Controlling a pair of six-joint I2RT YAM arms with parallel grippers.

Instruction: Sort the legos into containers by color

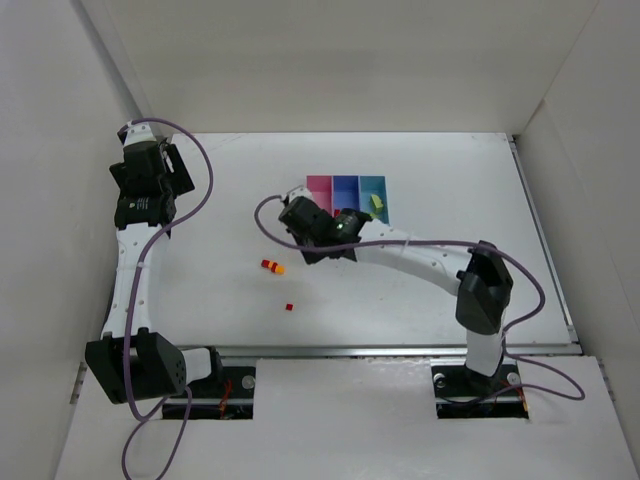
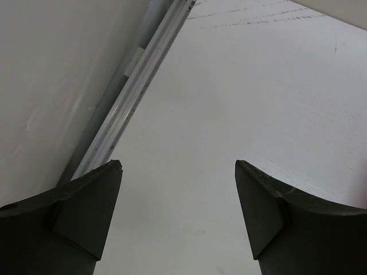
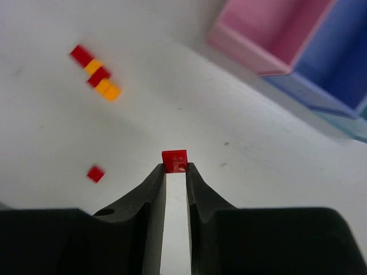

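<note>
i have the right gripper (image 3: 175, 172) nearly closed, its two dark fingers pinching a small red brick (image 3: 174, 161) at the very tips, with only the brick's width between them. from the right wrist view the brick is held above the white table (image 1: 400, 290), short of the tray, with the pink bin (image 3: 269, 34) up ahead to the right and the blue bin (image 3: 338, 63) joined to its far side. in the top view the cyan bin (image 1: 372, 187) closes the row on the right, and a yellow-green brick (image 1: 376, 203) lies in it. i cannot make out anything in the pink or blue bins. out on the table, left of the held brick, a short cluster of red and orange bricks (image 3: 96, 73) lies in a line, and one loose red brick (image 3: 96, 173) sits apart from it, nearer the arm bases. my left gripper (image 2: 178, 212) is spread wide with nothing between the fingers; it hangs over bare table beside the metal rail (image 2: 137, 86) along the left wall, well apart from the bricks and the tray.
</note>
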